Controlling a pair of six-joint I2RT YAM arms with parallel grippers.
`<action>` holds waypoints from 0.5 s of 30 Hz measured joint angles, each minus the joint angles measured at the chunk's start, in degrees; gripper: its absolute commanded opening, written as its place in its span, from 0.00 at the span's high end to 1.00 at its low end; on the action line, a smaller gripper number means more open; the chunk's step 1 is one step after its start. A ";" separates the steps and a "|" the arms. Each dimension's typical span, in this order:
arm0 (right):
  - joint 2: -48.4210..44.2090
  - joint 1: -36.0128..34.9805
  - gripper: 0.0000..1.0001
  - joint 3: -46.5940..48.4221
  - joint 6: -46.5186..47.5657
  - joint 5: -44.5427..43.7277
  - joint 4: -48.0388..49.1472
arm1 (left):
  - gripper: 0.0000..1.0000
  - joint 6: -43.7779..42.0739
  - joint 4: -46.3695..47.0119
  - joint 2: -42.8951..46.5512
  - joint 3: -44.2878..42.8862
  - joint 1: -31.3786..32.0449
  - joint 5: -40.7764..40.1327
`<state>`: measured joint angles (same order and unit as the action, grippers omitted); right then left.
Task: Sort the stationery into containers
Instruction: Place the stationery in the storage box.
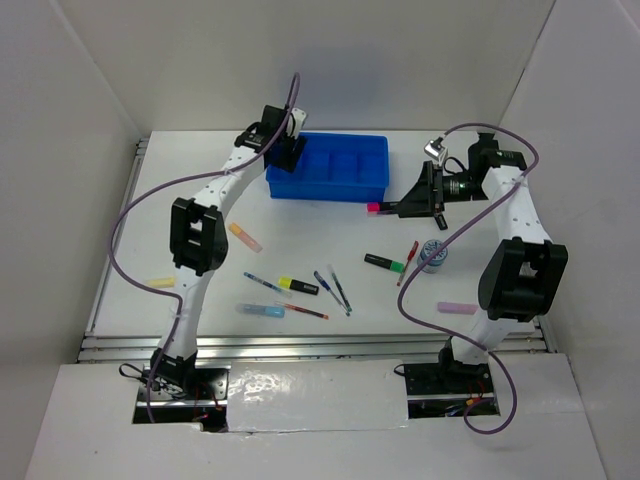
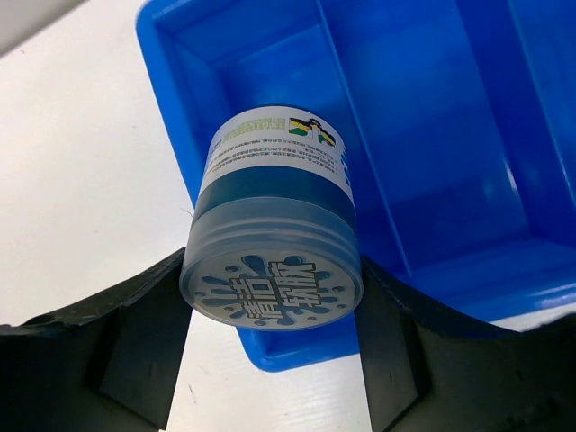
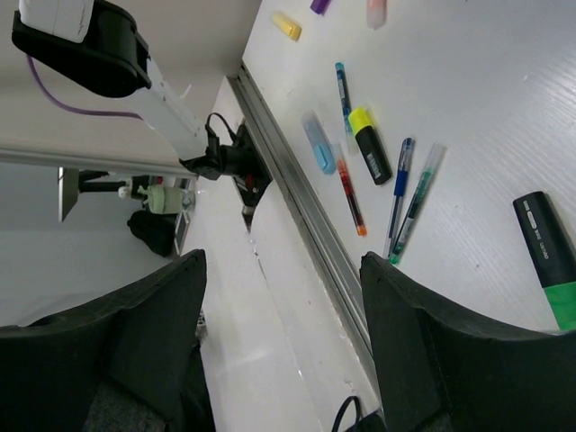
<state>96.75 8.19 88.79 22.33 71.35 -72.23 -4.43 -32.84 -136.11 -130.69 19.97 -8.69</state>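
My left gripper (image 2: 272,283) is shut on a round pale-blue jar (image 2: 270,225) with a printed lid. It hangs over the left end compartment of the bright blue tray (image 2: 432,117). In the top view the left gripper (image 1: 289,152) is at the left end of the blue tray (image 1: 335,168). My right gripper (image 1: 399,209) stands open with nothing between its fingers (image 3: 153,315). It hovers right of a pink highlighter (image 1: 374,208) that lies in front of the tray. Pens and markers lie scattered on the table, among them a green highlighter (image 1: 385,263) and a yellow highlighter (image 1: 298,285).
An orange marker (image 1: 244,237) and a yellow one (image 1: 160,282) lie at the left. A pale-blue jar (image 1: 433,255), a red pen (image 1: 408,262) and a pink marker (image 1: 456,308) lie at the right. Blue pens (image 1: 334,290) and a pale-blue marker (image 1: 260,311) lie near the front rail (image 1: 300,345).
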 measured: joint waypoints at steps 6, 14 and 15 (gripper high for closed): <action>0.26 -0.02 0.25 -0.31 1.40 0.07 -0.83 | 0.95 -0.26 3.48 -0.24 0.00 0.85 -2.38; 0.28 -0.02 0.25 -0.31 2.23 0.85 -1.68 | 0.95 -1.60 6.91 -3.34 -0.02 1.95 -5.84; 0.28 -0.02 0.25 -0.31 2.43 0.92 -1.99 | 0.95 -1.64 7.10 -3.80 -0.02 2.01 -6.29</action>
<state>97.03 8.16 88.49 24.75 72.27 -74.22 -6.07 -25.74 -139.92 -130.72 21.98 -14.98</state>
